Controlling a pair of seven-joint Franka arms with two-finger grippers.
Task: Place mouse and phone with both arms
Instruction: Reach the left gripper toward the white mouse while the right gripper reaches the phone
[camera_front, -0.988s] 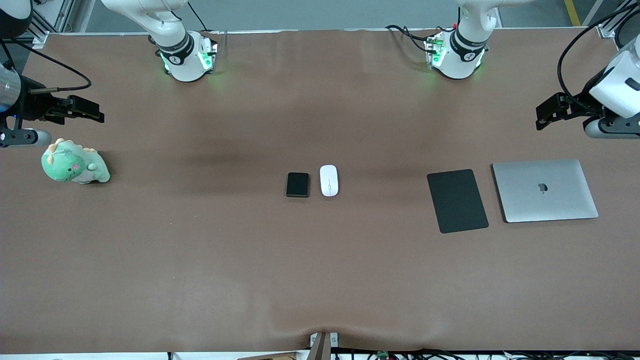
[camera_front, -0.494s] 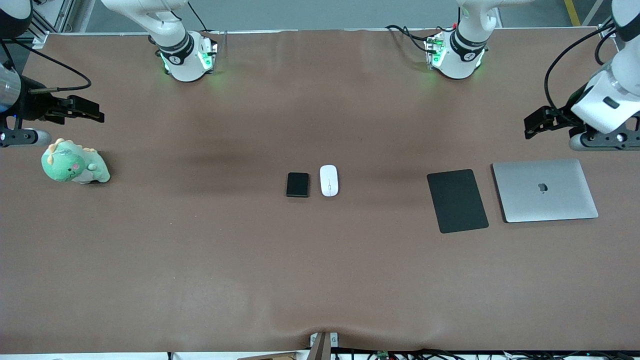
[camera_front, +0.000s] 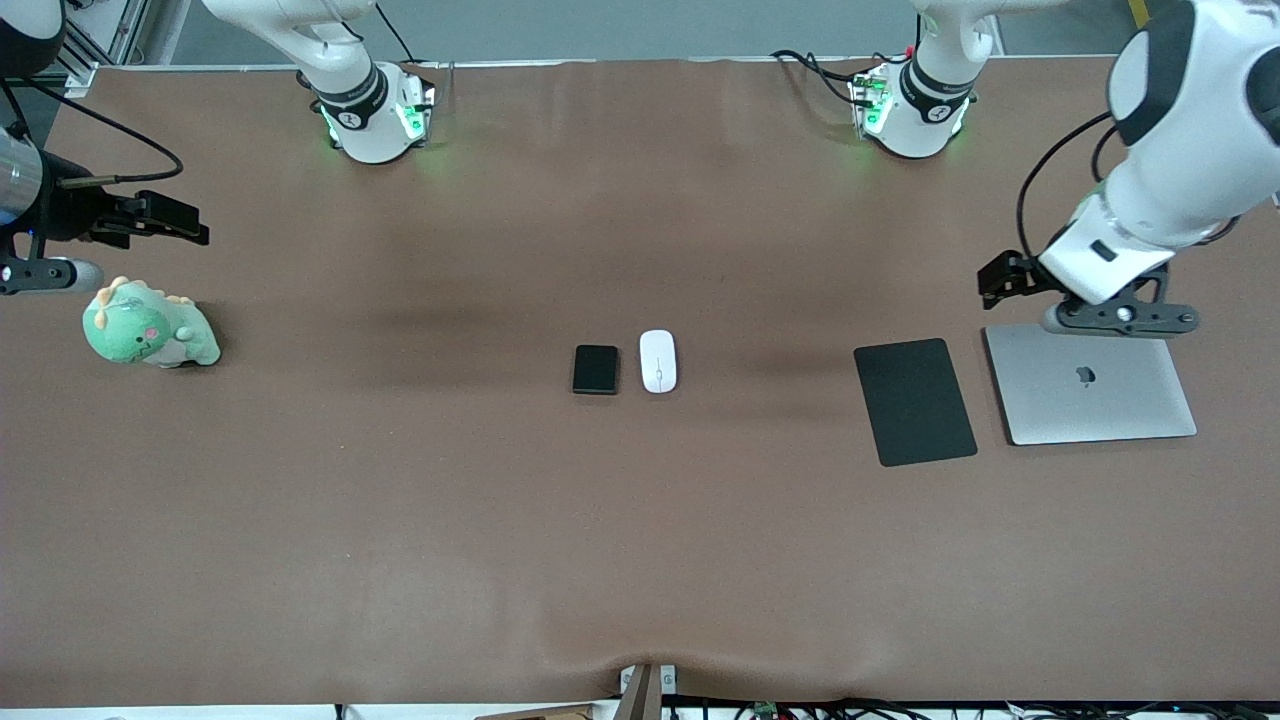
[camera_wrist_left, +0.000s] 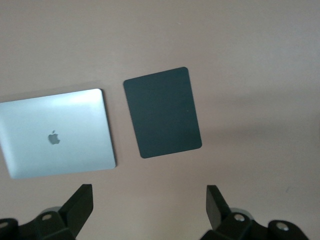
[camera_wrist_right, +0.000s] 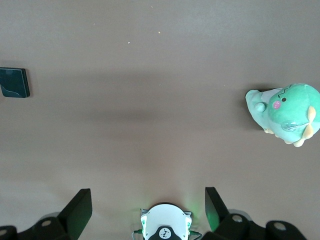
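The white mouse (camera_front: 658, 361) and the black phone (camera_front: 596, 369) lie side by side at the middle of the table, the phone toward the right arm's end. Part of the phone also shows in the right wrist view (camera_wrist_right: 14, 82). My left gripper (camera_front: 1000, 280) is open and empty in the air, over the table by the laptop's corner; its wrist view (camera_wrist_left: 149, 207) shows bare table between the fingers. My right gripper (camera_front: 170, 220) is open and empty, up over the table at the right arm's end near the plush toy; it also shows in its wrist view (camera_wrist_right: 147, 210).
A matte black mouse pad (camera_front: 914, 401) and a closed silver laptop (camera_front: 1090, 380) lie toward the left arm's end; both show in the left wrist view, pad (camera_wrist_left: 162, 112) and laptop (camera_wrist_left: 57, 132). A green plush dinosaur (camera_front: 148, 328) sits at the right arm's end.
My left arm has swung in from the table's end toward the middle, and its gripper now hangs by the laptop's corner. The right arm, mouse and phone have not moved.
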